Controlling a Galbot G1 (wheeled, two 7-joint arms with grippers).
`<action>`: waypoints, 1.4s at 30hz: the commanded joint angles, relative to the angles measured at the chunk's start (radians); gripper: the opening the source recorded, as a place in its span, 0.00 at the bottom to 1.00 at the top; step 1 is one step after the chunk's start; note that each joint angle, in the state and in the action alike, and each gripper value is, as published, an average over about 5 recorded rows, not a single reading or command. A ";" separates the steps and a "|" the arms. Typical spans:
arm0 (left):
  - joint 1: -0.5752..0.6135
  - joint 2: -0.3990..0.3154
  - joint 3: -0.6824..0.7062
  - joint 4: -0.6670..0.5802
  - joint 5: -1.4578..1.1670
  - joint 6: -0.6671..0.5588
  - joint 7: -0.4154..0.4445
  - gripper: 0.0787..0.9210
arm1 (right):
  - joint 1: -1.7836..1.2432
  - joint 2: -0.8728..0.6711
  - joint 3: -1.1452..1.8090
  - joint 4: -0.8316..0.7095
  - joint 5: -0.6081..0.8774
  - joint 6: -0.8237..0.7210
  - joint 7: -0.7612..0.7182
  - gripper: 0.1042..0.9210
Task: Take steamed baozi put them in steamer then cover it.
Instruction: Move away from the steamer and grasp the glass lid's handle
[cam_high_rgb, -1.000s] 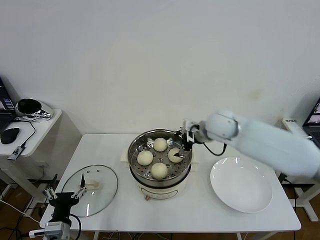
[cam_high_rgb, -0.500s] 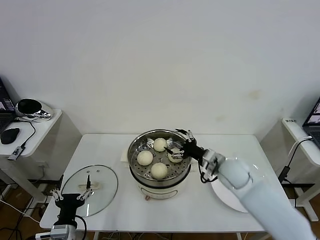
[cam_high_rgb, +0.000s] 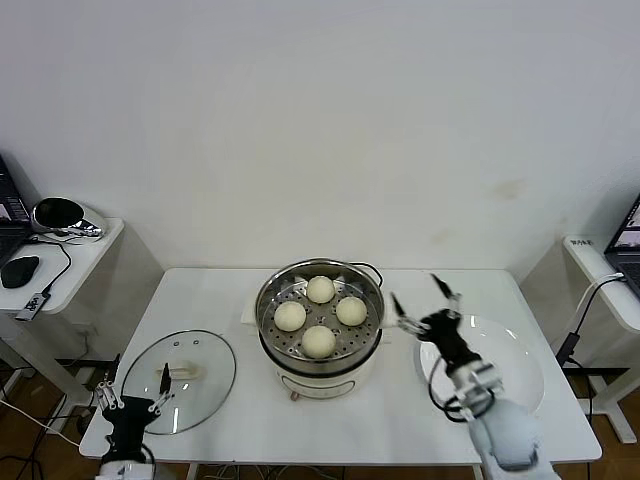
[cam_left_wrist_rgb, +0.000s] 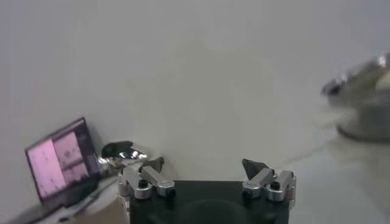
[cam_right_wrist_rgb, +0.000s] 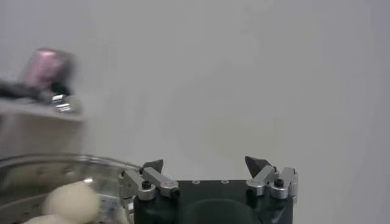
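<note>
- The four steamed baozi (cam_high_rgb: 320, 314) lie on the perforated tray inside the steamer (cam_high_rgb: 320, 372), which stands in the middle of the white table (cam_high_rgb: 400, 420); none is left on the white plate (cam_high_rgb: 510, 395) to its right.
- The cover (cam_high_rgb: 205, 385), a glass lid with a cream-white handle (cam_high_rgb: 183, 373), lies flat on the table to the left of the steamer, apart from it.
- In my judgement the step in hand is the covering, so the lid should be taken by its oblong handle, not by the steel rim.
- The left gripper (cam_high_rgb: 128, 407) hovers at the near edge of the lid, jaws wide and holding nothing; it should come down with one jaw on each long side of the handle.
- The right gripper (cam_high_rgb: 425, 303) is between the steamer and the plate, jaws also wide and empty; it is better that it stays away from the pot.
- The lid should be lifted level and lowered centred, so that its rim sits evenly on the pot.
</note>
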 joint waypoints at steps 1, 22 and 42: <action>0.081 0.166 -0.023 0.114 0.611 0.000 0.006 0.88 | -0.266 0.141 0.309 0.170 0.027 -0.028 0.100 0.88; -0.247 0.217 0.112 0.393 0.759 0.003 0.072 0.88 | -0.329 0.116 0.493 0.178 0.099 -0.008 0.110 0.88; -0.417 0.238 0.139 0.505 0.743 0.003 0.100 0.88 | -0.326 0.113 0.493 0.156 0.093 0.004 0.104 0.88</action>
